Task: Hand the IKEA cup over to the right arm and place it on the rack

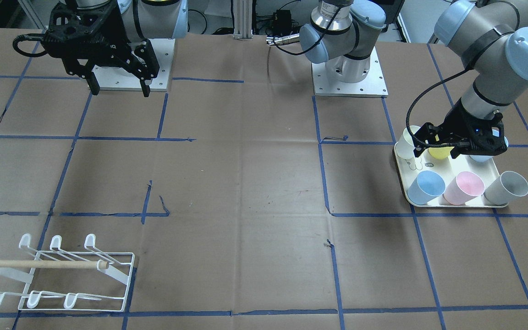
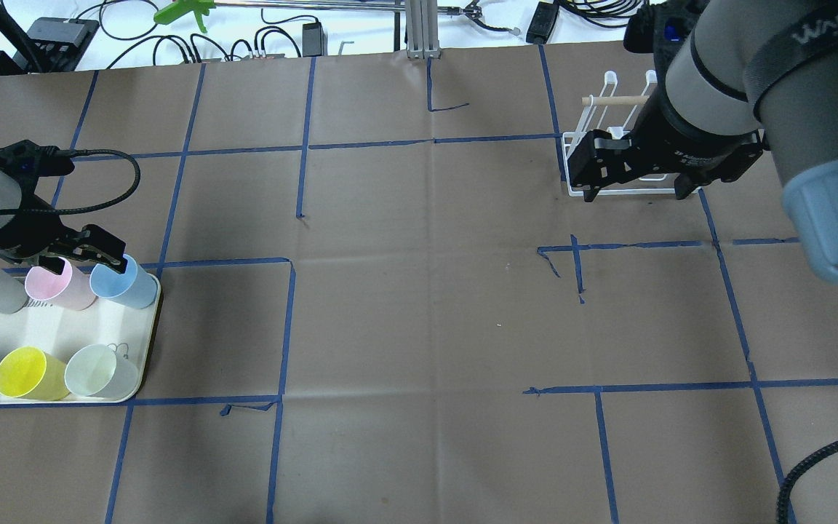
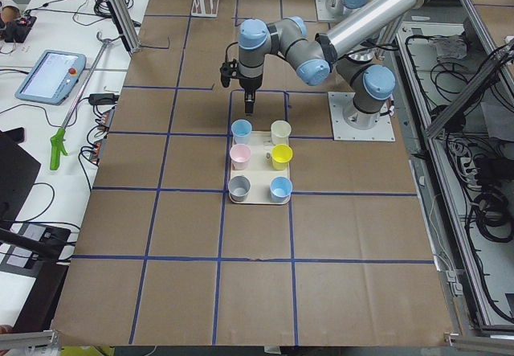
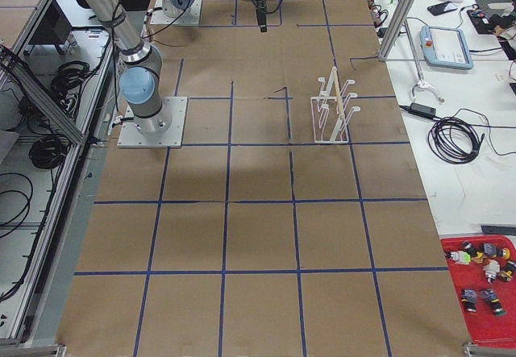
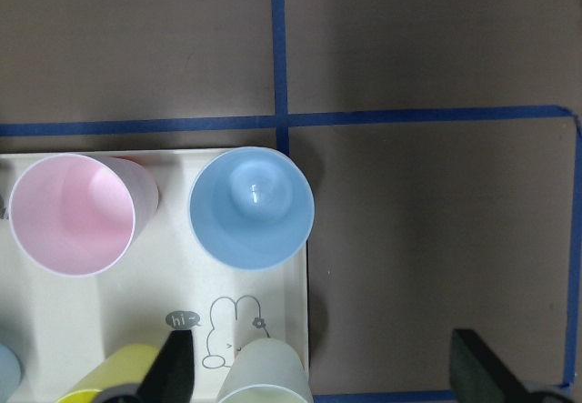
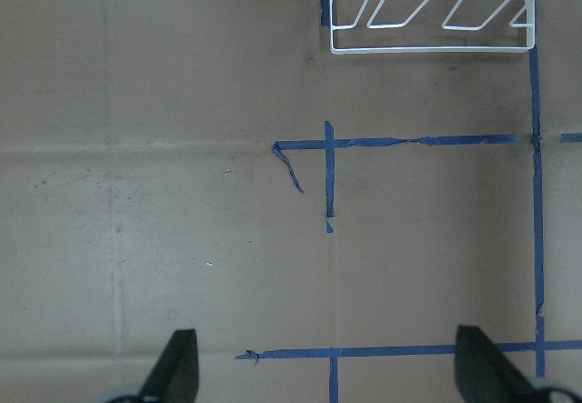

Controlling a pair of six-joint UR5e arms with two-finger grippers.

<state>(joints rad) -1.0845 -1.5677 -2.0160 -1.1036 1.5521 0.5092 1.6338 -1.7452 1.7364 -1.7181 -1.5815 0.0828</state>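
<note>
Hovering left claw (image 2: pixel 81 255) near blue cup (image 2: pixel 124 285)

We've got a cream tray (image 5: pixel 155 303) with a bunny print (image 5: pixel 232 330) — pink cup (image 5: pixel 71 214), blue cup (image 5: pixel 251 206), yellow cup (image 2: pixel 22 372) — white rack (image 1: pixel 62 272), brown table (image 1: pixel 245 183), blue tape grid (image 1: pixel 322 174).

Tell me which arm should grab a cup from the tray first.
Left. The left end effector hangs open just over the cups on the tray; the right end effector, also open, is far across the table.
</note>
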